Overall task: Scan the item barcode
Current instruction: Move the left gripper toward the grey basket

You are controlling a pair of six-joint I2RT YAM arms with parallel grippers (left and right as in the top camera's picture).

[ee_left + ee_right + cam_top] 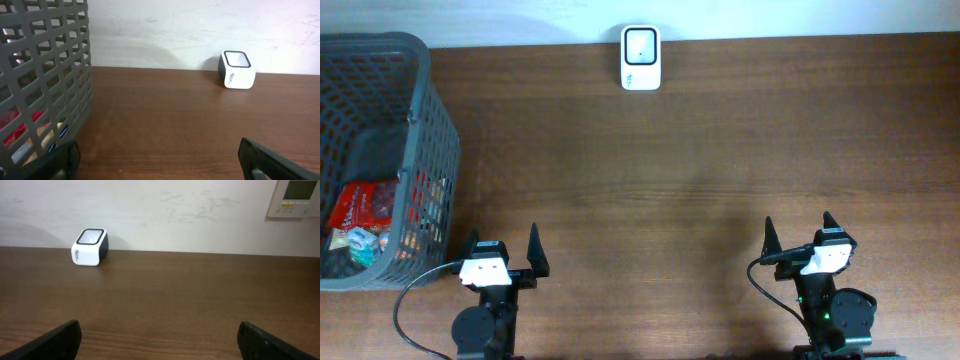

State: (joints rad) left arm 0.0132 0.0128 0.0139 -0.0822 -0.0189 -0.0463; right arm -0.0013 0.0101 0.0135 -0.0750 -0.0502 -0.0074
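A white barcode scanner (641, 58) with a dark window stands at the table's far edge by the wall; it also shows as the scanner (236, 70) in the left wrist view and the scanner (90, 246) in the right wrist view. Items in red and pale packets (365, 220) lie inside a grey mesh basket (430, 120) at the left; no barcode is legible. My left gripper (503, 251) is open near the front edge, just right of the basket. My right gripper (798, 233) is open at the front right. Neither holds anything.
The basket wall (45, 80) stands close to the left finger of my left gripper (160, 160). Brown tabletop (165, 300) stretches between my right gripper (160, 340) and the scanner. A wall panel (295, 197) hangs at the upper right.
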